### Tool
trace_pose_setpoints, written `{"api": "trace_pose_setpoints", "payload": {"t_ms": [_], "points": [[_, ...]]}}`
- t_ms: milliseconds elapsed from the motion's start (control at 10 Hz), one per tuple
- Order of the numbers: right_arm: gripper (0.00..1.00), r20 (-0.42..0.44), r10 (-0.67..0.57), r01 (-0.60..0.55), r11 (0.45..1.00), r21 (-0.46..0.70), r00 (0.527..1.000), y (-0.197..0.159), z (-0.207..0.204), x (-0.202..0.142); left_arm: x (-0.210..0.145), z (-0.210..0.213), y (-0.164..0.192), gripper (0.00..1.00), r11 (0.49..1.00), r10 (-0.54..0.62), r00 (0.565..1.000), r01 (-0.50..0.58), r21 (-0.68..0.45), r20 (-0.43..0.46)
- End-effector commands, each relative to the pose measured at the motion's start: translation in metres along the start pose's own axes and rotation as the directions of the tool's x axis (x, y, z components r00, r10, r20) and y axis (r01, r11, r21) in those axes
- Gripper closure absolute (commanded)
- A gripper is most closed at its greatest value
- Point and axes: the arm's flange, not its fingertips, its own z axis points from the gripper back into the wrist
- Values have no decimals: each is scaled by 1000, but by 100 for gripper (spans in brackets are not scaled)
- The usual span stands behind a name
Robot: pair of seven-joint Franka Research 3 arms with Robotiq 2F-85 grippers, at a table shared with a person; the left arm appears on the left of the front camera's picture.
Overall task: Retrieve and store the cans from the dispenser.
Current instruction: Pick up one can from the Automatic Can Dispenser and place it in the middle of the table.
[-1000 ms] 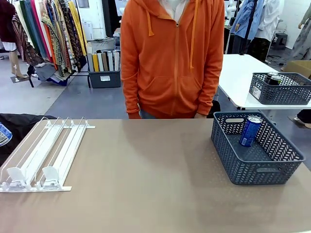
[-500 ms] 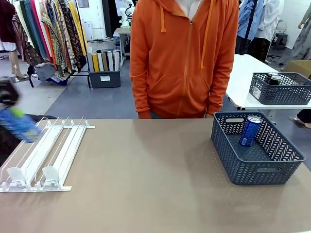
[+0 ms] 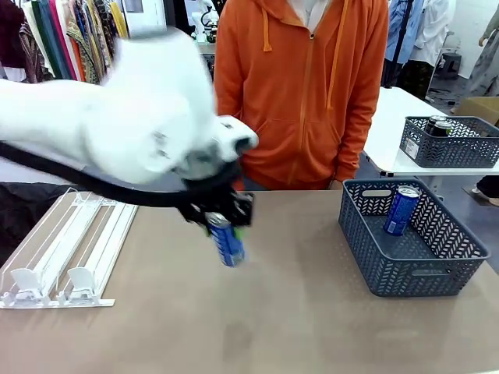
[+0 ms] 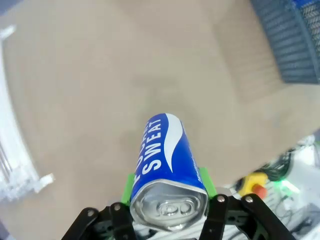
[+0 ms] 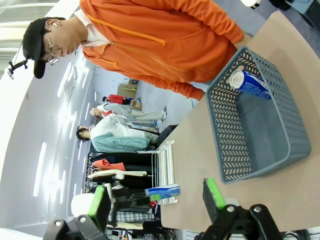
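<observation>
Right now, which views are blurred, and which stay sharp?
Front view: the left arm is smeared by motion, its pincer and can softer, while the basket is crisp. Left wrist view: the can is sharp, the table behind blurred. Right wrist view: sharp, with wide-angle bending.

The left tool (image 3: 222, 226) has swung its blue can (image 3: 227, 239) from the dispenser (image 3: 70, 249) to mid-table.
</observation>
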Motion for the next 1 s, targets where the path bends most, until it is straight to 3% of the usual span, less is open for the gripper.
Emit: {"api": "trace_pose_setpoints", "payload": {"t_ms": [0,200,400,900], "points": [[0,10,19,-20,999,34,1000,1,-1,1,60,-43,-8,100,990,-49,995,61,129,-92],[0,10,19,-20,999,34,1000,1,-1,1,67,-75,-15,100,981,-56,989,80,178,-138],[0,10,19,-20,999,34,1000,1,-1,1,67,-94,-21,100,983,-78,980,106,153,-181],[0,10,19,-20,999,34,1000,1,-1,1,68,-101,-19,100,989,-70,977,95,117,-201]]}}
